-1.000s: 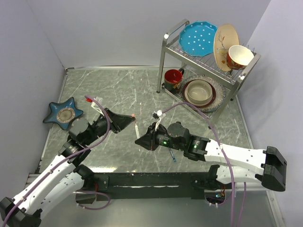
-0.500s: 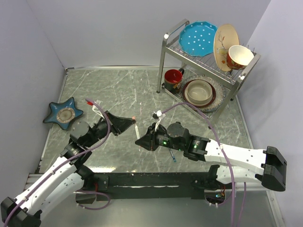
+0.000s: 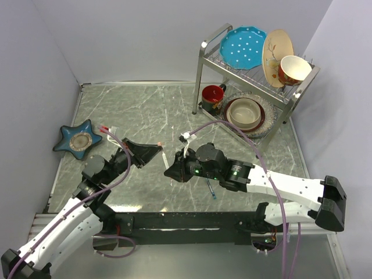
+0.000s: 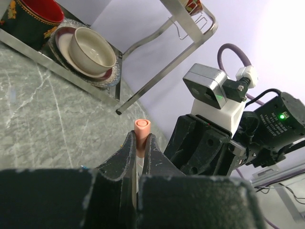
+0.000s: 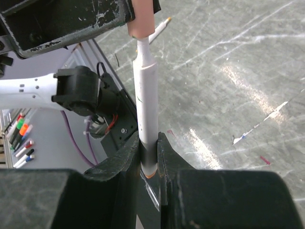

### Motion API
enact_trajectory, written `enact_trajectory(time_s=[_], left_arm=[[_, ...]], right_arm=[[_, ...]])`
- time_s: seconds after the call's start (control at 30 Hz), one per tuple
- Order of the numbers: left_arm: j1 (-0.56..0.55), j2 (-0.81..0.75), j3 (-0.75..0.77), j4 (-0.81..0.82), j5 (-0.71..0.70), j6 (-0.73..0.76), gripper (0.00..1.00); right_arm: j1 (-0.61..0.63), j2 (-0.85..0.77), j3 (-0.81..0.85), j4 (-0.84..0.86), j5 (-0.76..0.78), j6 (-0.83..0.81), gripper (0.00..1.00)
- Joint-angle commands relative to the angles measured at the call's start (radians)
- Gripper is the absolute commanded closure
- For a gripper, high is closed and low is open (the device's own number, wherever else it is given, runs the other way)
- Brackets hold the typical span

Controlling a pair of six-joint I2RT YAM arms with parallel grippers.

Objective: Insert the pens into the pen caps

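My left gripper is shut on a red-orange pen cap, which also shows in the right wrist view. My right gripper is shut on the rear end of a white pen. The pen points up at the cap, and its narrow tip sits in the cap's mouth. In the top view the white pen spans the short gap between the two grippers above the table's middle. A blue-teal pen lies on the table under my right arm. Another white pen lies on the table behind the cap.
A metal dish rack stands at the back right with a blue plate, a cream plate, a cup, a red mug and a bowl. A blue star-shaped dish sits at the left.
Both grippers have drawn closer together. The left gripper with the cap shifted slightly left and down, and the right arm moved slightly left, bringing the pen tip to the cap.
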Motion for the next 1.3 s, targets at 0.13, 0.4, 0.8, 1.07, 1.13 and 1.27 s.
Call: enact_trajectory(time_s=[0.13,0.4,0.8,1.07,1.13,1.27], left_arm=[[-0.017,-0.038,0.018,-0.118,0.049,0.035,0.99],[-0.017,-0.090,0.016,-0.144,0.037,-0.005,0.99],[-0.017,-0.072,0.002,-0.155,0.048,-0.015,0.99],[-0.017,-0.078,-0.004,-0.175,0.034,-0.018,0.99],[-0.017,-0.081,-0.011,-0.156,0.052,-0.019,0.99],[-0.017,-0.089,0.011,-0.205,0.085,-0.001,0.99]], right_arm=[[-0.031,0.036,0.116,0.052,0.044,-0.004,1.00],[-0.031,0.027,0.106,0.126,0.014,0.008,1.00],[-0.031,0.014,0.110,0.190,0.018,-0.011,1.00],[-0.029,0.065,0.155,0.195,0.027,-0.056,1.00],[-0.031,0.065,0.155,0.201,0.046,-0.054,1.00],[-0.033,0.057,0.184,0.160,0.066,-0.117,1.00]])
